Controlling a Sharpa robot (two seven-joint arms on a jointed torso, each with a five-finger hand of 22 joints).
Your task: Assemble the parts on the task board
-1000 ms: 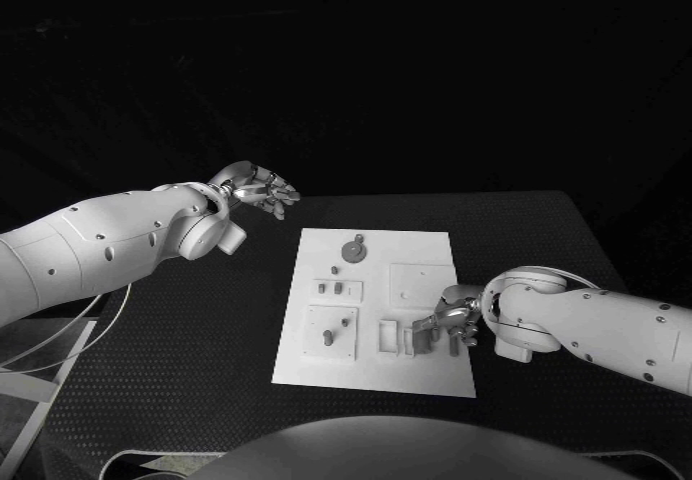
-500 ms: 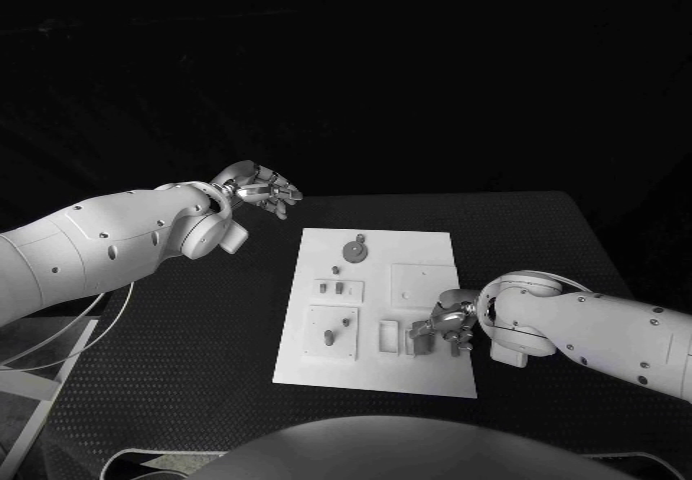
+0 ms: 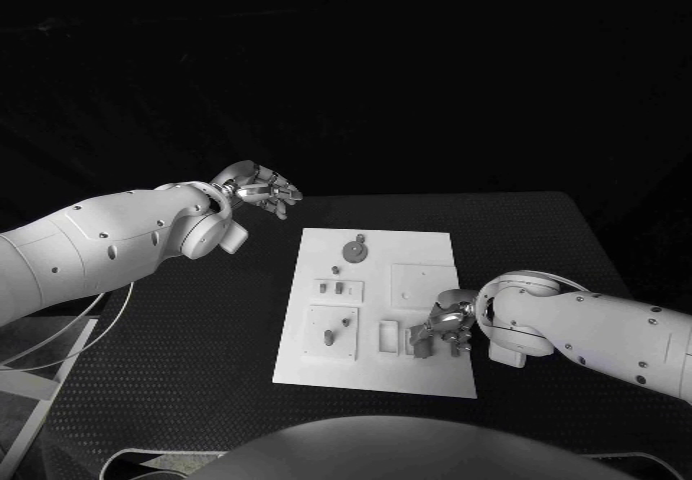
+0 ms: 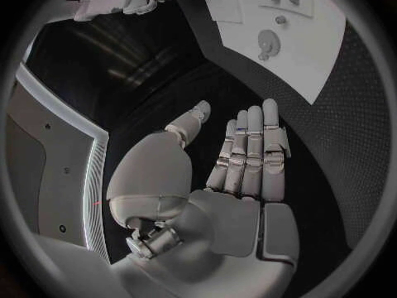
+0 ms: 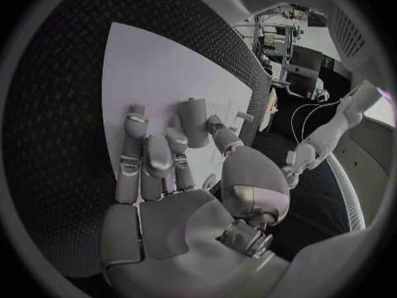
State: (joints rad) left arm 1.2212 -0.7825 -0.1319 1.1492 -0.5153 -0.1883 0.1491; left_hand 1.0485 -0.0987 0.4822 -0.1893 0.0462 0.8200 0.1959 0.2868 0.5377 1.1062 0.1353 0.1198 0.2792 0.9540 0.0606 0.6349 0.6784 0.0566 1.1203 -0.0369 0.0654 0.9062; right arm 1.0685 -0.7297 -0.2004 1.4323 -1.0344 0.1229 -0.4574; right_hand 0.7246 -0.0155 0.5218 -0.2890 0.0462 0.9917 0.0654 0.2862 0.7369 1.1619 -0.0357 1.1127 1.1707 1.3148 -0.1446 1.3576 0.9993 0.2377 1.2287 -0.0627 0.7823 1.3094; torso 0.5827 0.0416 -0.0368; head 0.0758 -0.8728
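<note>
A black table (image 3: 188, 330) carries the white task board (image 3: 378, 372) at its middle.

Right hand (image 5: 169, 179) over white board (image 5: 145, 73), palm facing board. Fingers (image 5: 132, 146) reach forward, lightly curled; grey part (image 5: 195, 120) pinched upright between thumb and fingertips, its far end just above board surface. Small peg (image 5: 244, 116) stands on board beyond part. Board lies on dark textured tabletop (image 5: 58, 79). Left arm (image 5: 331, 132) well apart, past board's far edge.

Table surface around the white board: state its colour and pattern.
Black table with a fine woven mesh texture of small repeating dots, seen best in the right wrist view beside the white task board.
</note>
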